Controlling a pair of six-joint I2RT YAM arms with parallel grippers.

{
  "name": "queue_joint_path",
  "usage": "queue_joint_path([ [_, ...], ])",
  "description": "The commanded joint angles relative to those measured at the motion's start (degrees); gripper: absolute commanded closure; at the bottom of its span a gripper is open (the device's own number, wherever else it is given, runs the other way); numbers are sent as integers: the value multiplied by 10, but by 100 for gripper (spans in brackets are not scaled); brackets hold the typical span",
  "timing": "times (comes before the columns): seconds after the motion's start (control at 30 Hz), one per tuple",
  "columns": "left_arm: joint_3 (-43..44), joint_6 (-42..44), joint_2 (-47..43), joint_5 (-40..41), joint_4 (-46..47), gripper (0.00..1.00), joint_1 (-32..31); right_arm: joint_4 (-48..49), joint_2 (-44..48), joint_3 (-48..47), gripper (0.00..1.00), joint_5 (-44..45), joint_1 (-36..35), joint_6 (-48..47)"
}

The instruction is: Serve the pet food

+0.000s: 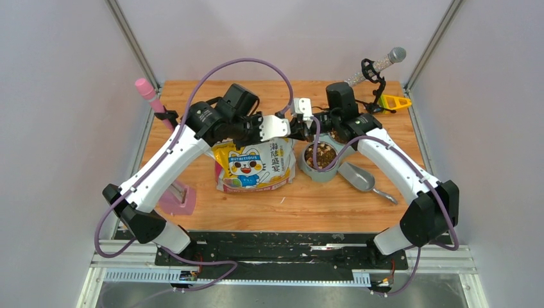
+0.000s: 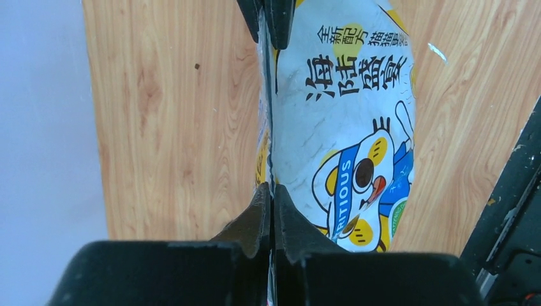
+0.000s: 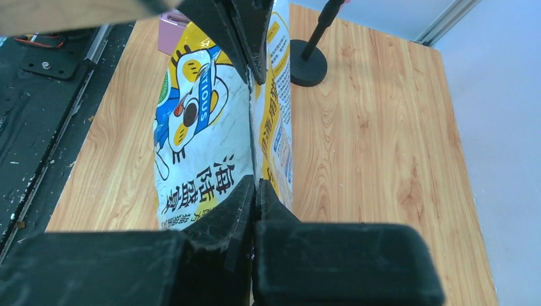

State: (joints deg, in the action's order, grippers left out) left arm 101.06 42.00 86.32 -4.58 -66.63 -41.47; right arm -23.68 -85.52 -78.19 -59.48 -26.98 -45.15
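A purple cable (image 1: 346, 149) hides some pet food (image 1: 325, 157) in the bowl (image 1: 308, 171).

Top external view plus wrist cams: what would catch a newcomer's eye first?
The cartoon-cat bag sits mid-table, its top edge pinched by both the left tool and the right tool, each shut on it. Just right of it, a grey bowl holds the pet food, with a grey scoop lying beside it.

Bare wooden table (image 1: 321, 205) lies open in front of the bag (image 1: 255, 165). Behind the bag, the left arm (image 1: 165, 158) and right arm (image 1: 391, 160) meet over its top edge, closing that way. Just right stand a bowl (image 1: 313, 174) of pet food (image 1: 323, 156) and a grey scoop (image 1: 357, 176); to its left, a pink stand (image 1: 178, 199).
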Motion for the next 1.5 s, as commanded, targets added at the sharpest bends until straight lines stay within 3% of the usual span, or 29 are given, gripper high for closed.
queue_joint_path([
  [0.0, 18, 14, -12, -13, 6, 100, 23, -20, 15, -28, 100, -8, 1, -11],
  [0.13, 24, 22, -18, -21, -16, 99, 24, -25, 21, -27, 100, -2, 1, -13],
  [0.17, 23, 20, -18, -15, -14, 76, 24, -27, 23, -27, 100, -3, 1, -13],
  [0.23, 15, 21, -21, 3, -8, 47, 26, -32, 24, -29, 100, -7, 1, -13],
  [0.3, -1, 23, -27, 12, 8, 40, 31, -39, 25, -31, 100, -7, 1, -13],
  [0.33, -10, 25, -28, 15, 9, 40, 32, -41, 26, -32, 100, -7, 1, -13],
  [0.37, -15, 26, -26, 16, 5, 51, 32, -43, 28, -31, 100, -6, 1, -13],
  [0.4, -19, 30, -26, 20, 4, 64, 33, -44, 29, -31, 100, -5, 1, -13],
  [0.43, -27, 32, -28, 25, 8, 90, 33, -45, 29, -30, 100, -5, 1, -13],
  [0.5, -33, 33, -33, 43, 13, 100, 39, -48, 30, -31, 100, -1, 1, -13],
  [0.63, -19, 39, -42, 36, -14, 100, 48, -51, 35, -28, 100, 11, 1, -14],
  [0.7, -24, 39, -48, 43, -17, 80, 48, -53, 35, -29, 100, 12, 1, -13],
  [0.73, -27, 39, -53, 54, -15, 59, 48, -55, 36, -29, 100, 12, 1, -13],
  [0.8, -44, 47, -62, 89, 0, 47, 48, -59, 35, -30, 100, 11, 1, -13],
  [0.83, -60, 50, -65, 117, 22, 49, 48, -60, 34, -30, 100, 10, 1, -13],
  [0.93, -71, 62, -75, 130, 20, 97, 54, -66, 32, -31, 100, 12, 0, -13],
  [0.97, -70, 68, -76, 114, 12, 99, 56, -67, 32, -30, 100, 12, 1, -14],
  [1.13, -69, 71, -88, 102, -6, 100, 59, -70, 33, -33, 100, 16, 1, -13],
  [1.17, -70, 71, -89, 115, -6, 95, 60, -70, 34, -32, 100, 17, 1, -13],
  [1.2, -78, 72, -92, 129, -3, 72, 60, -70, 35, -32, 100, 18, 1, -13],
  [1.27, -101, 79, -98, 154, 5, 50, 60, -72, 38, -34, 100, 19, 0, -13],
  [1.3, -111, 80, -102, 165, 12, 44, 60, -74, 39, -33, 100, 19, 1, -11],
  [1.4, -152, 93, -109, 208, 29, 47, 61, -77, 40, -35, 100, 25, 0, -9],
  [1.43, -156, 97, -112, 211, 31, 72, 65, -79, 42, -36, 100, 27, 0, -9],
  [1.47, -160, 97, -113, 213, 35, 87, 68, -81, 42, -36, 100, 28, 0, -9],
])
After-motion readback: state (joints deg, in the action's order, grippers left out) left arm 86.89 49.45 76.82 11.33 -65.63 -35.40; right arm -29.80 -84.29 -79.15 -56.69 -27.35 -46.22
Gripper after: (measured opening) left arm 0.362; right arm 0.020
